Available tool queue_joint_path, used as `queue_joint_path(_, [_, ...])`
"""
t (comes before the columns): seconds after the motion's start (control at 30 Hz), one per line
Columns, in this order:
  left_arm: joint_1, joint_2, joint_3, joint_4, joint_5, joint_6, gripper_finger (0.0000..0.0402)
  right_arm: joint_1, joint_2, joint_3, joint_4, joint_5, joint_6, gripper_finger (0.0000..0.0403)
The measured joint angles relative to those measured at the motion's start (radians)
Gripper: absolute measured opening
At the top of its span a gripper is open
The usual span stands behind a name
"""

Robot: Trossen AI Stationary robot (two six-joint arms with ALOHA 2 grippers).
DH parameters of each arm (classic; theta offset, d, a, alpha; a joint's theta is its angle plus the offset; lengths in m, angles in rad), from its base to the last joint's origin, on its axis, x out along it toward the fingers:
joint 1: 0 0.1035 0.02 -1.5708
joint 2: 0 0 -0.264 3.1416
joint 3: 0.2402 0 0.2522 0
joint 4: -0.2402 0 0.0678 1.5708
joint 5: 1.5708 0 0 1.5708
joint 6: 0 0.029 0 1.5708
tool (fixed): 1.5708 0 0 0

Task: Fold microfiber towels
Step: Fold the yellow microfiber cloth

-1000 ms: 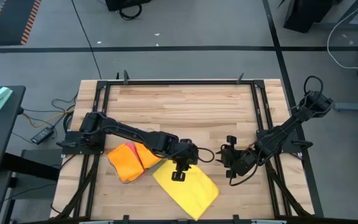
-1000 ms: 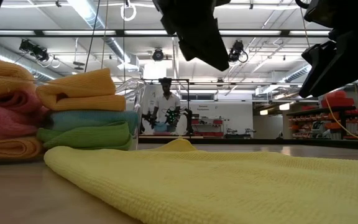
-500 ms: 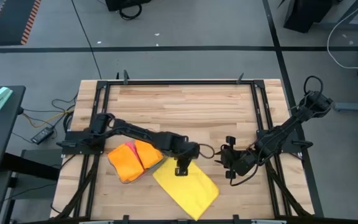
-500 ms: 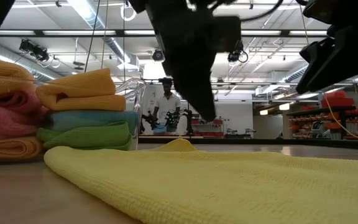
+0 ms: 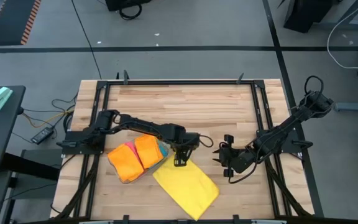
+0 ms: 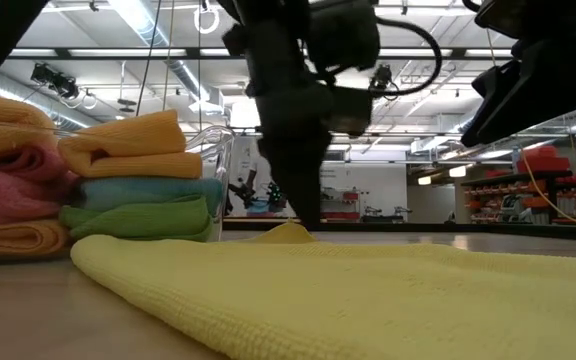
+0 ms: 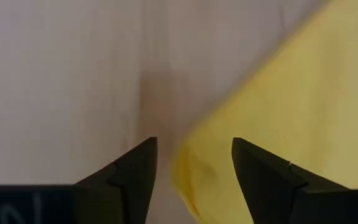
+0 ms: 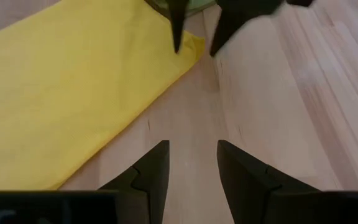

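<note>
A clear plastic tray [image 6: 216, 150] holds the stacked folded towels [image 5: 135, 158]. Just beside them, the left gripper [image 7: 193, 163] hangs with fingers spread astride the yellow towel's [image 5: 186, 185] corner. The right gripper [image 8: 192, 163], fingers parted and empty, waits nearby over bare table [image 5: 185, 106].

Workshop floor around our wooden desk

We see the plank desk [image 5: 185, 102] in a black metal frame [image 5: 179, 81] on grey concrete floor [image 5: 185, 25] crossed by a dark tape line [image 5: 166, 48]. Cables [image 5: 48, 118] trail beside it. Ceiling strip lights [image 6: 143, 20] and ducting hang over distant shelving [image 6: 508, 195].
</note>
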Motion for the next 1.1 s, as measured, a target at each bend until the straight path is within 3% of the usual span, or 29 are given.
queue_joint_path(0.43, [0.01, 0.036, 0.0, -0.094, 0.002, 0.038, 0.0168, -0.003, 0.0, 0.0, -0.001, -0.01, -0.024, 0.0142])
queue_joint_path(0.8, [0.009, 0.042, 0.021, -0.023, -0.02, 0.102, 0.0014, -0.003, 0.0, 0.0, 0.0, -0.01, -0.024, 0.0142])
queue_joint_path(1.1, [0.01, 0.041, 0.092, 0.104, -0.157, 0.323, 0.0027, -0.003, -0.008, 0.0, -0.019, -0.011, -0.07, 0.0142])
